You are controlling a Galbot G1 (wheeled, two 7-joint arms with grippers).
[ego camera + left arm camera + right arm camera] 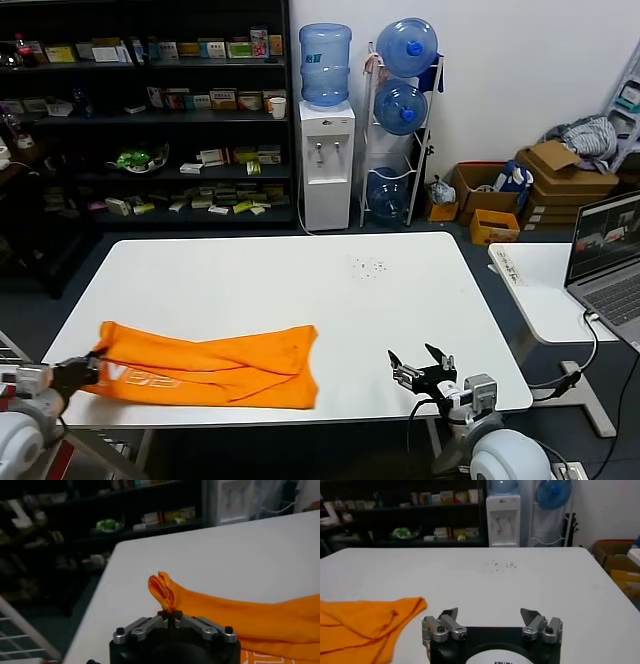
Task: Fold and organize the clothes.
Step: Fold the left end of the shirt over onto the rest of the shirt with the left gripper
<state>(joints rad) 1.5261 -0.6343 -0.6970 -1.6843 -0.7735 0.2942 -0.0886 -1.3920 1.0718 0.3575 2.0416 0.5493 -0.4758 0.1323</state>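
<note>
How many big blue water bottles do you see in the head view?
4. One bottle stands on the dispenser. Three are in the rack beside it: top, middle, bottom. More may be hidden.

Left gripper [93,362] jaws closed, right gripper [422,361] agape.
</note>
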